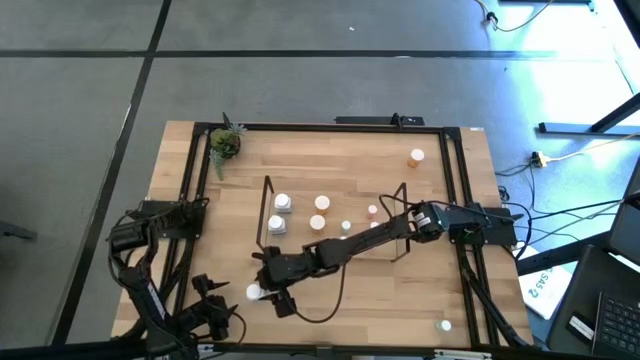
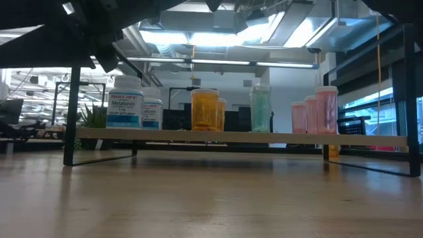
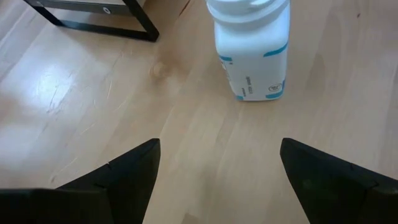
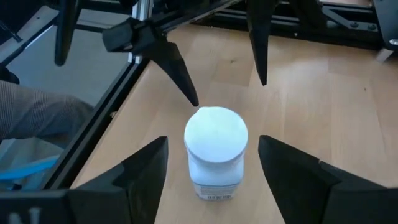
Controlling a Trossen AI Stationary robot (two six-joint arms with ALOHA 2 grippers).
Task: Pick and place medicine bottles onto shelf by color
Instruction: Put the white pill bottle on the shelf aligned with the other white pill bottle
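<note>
Wood, pale and bare, is being shown from above as a table (image 1: 330, 190) edged by a black frame. A wire shelf (image 1: 268, 195) is standing mid-table, with white, orange, teal and pink bottles being kept on it in colour groups. The right arm is being stretched across to the near left, where the right gripper (image 1: 268, 290) is poised at a loose white bottle (image 1: 254, 292). The left gripper (image 1: 215, 300) is waiting just beside it. Another orange bottle (image 1: 416, 156) is sitting far right, a plant (image 1: 224, 144) at the far left corner.

At table height, only the shelf and its bottles are being seen clearly.

Through the left wrist camera, the left fingers (image 3: 124, 174) are being held wide apart, empty, with the white bottle (image 3: 252, 50) upright ahead.

Through the right wrist camera, the right fingers (image 4: 140, 171) are being held apart on either side of the bottle's white cap (image 4: 216, 134), not yet touching.

Judging by looks, the bottle is light, rigid, smooth plastic; it is best being gripped around the body just below the cap.
</note>
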